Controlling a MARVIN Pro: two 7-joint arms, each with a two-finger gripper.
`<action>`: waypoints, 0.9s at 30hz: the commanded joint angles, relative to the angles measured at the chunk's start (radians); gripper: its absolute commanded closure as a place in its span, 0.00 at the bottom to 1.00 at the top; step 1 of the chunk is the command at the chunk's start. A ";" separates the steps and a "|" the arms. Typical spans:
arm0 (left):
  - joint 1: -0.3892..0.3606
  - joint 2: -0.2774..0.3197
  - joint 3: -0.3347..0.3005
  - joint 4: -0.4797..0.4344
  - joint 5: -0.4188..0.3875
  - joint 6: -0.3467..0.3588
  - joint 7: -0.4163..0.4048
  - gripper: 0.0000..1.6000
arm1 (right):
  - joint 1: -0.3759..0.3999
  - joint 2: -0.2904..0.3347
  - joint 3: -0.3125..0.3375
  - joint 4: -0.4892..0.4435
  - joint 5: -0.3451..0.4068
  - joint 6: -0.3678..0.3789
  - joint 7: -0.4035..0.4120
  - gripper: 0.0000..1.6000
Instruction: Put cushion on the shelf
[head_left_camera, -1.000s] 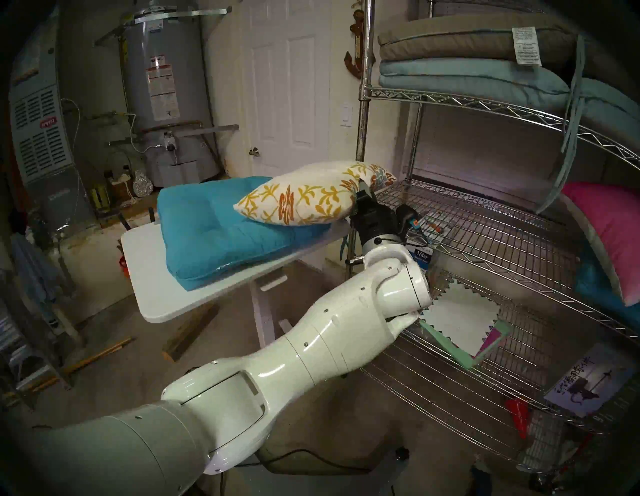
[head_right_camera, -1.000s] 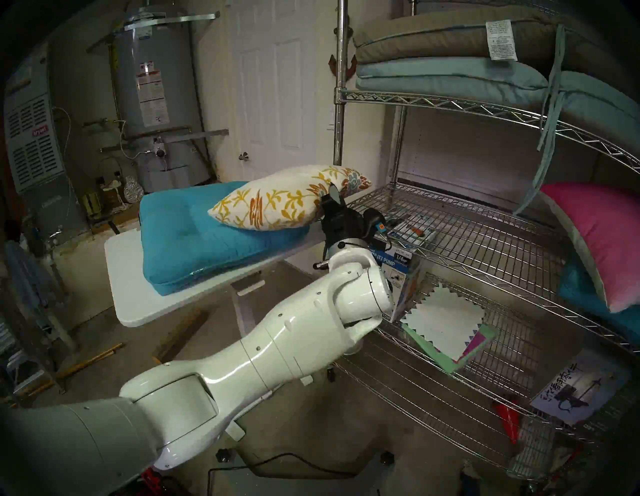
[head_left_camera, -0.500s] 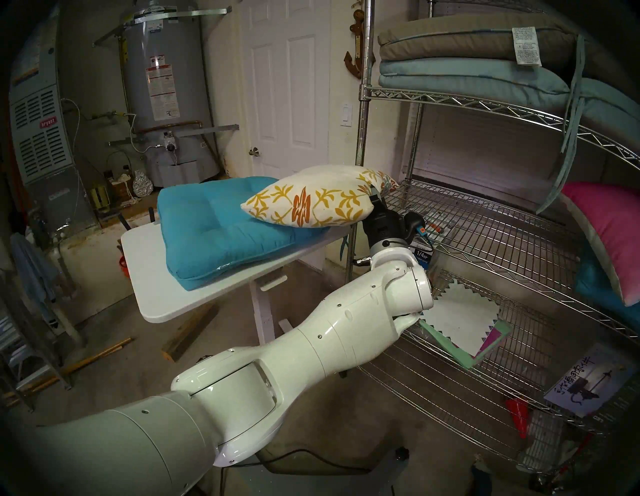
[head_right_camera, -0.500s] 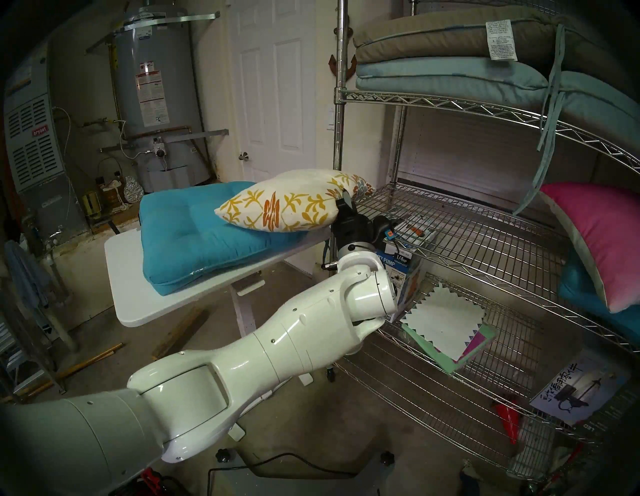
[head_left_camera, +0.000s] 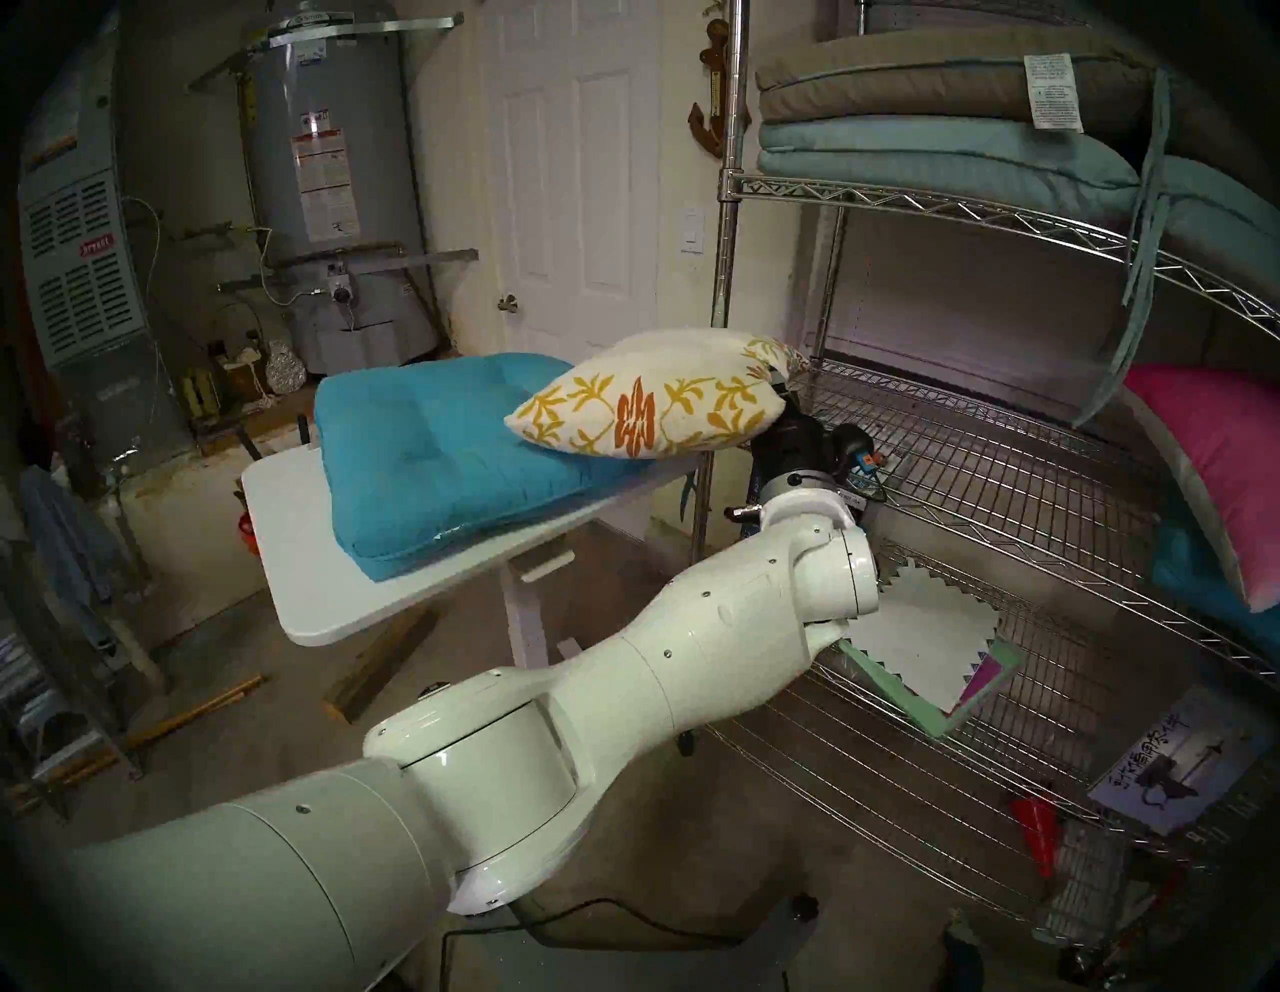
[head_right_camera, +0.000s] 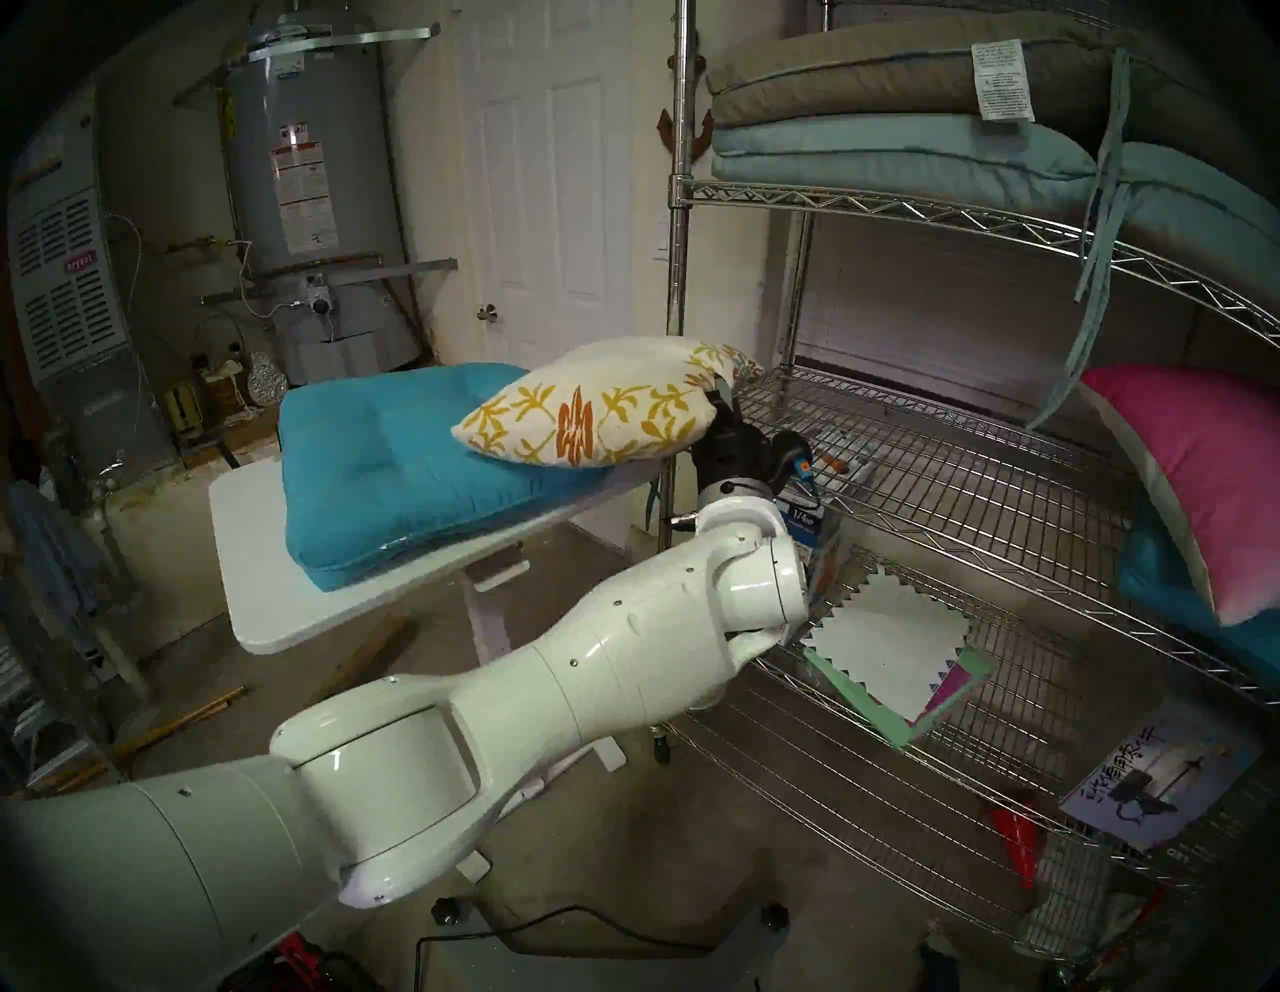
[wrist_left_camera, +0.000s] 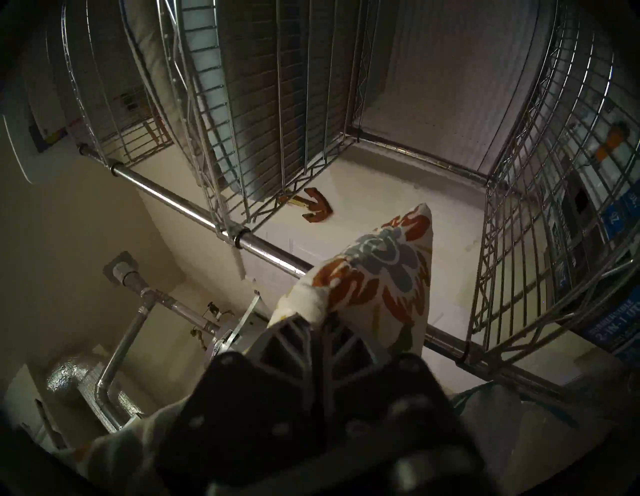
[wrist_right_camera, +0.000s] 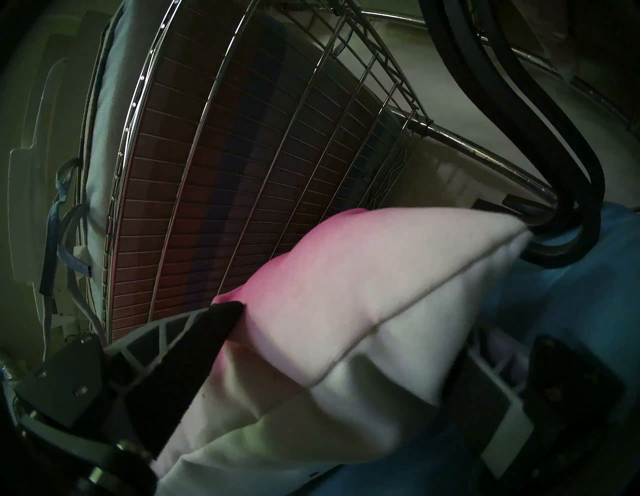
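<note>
Left pincer — clenched on one corner of the cushion, which it holds in the air, tilted, its far end above the teal tufted cushion lying on the white surface. The gripped corner reaches past the front post onto the edge of the shelf — at its middle wire tier. Right pincer, seen only in its wrist view — fingers spread wide on either side of the pink-to-white pillow; whether they press it cannot be told.
</note>
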 joint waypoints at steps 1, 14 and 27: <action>-0.075 -0.062 0.013 0.009 0.013 -0.044 -0.003 1.00 | -0.007 -0.021 -0.003 0.012 0.000 0.004 -0.002 0.00; -0.121 -0.079 0.031 0.080 0.012 -0.091 -0.008 1.00 | -0.008 -0.021 -0.003 0.012 0.000 0.004 -0.002 0.00; -0.148 -0.140 0.075 0.146 0.010 -0.140 -0.031 1.00 | -0.007 -0.021 -0.003 0.012 0.000 0.003 -0.002 0.00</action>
